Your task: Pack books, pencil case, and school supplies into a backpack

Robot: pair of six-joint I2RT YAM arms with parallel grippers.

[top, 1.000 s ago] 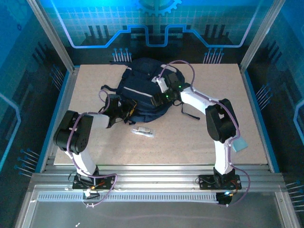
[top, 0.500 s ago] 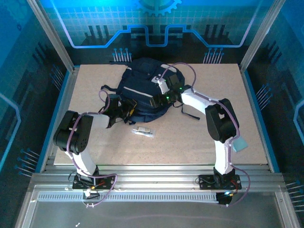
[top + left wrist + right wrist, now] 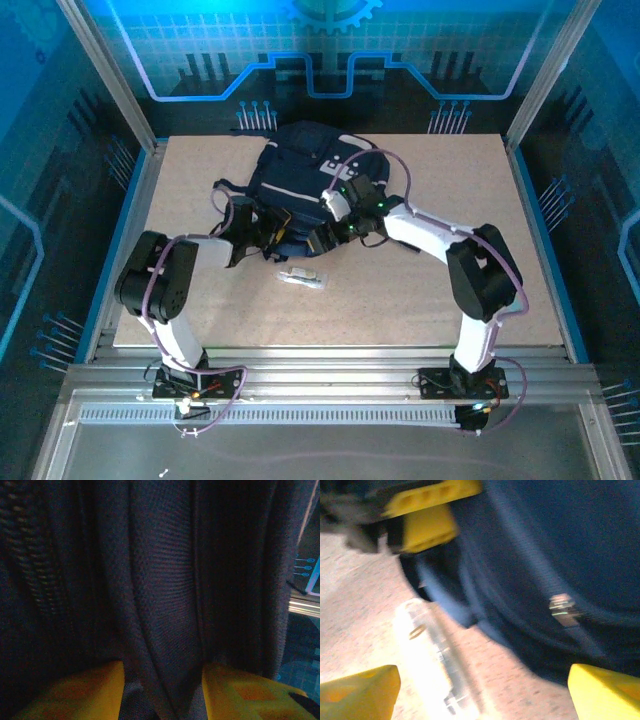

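Note:
The navy backpack lies at the back middle of the table. My left gripper is shut on a fold of the backpack's fabric at its near edge, which runs between the yellow fingers. My right gripper hangs open just off the backpack's near rim, with nothing between its fingertips. The school supplies, a small pale oblong object, lie on the table right below it. The books and the pencil case are hidden.
The bag's dark straps trail off to the left and to the right. Bare table spreads in front of the backpack. The left gripper's yellow fingers sit close to the right gripper's path.
My right arm has swung off the top of the backpack, forward and left, down to its near rim above the pale object. The left gripper has kept its hold.

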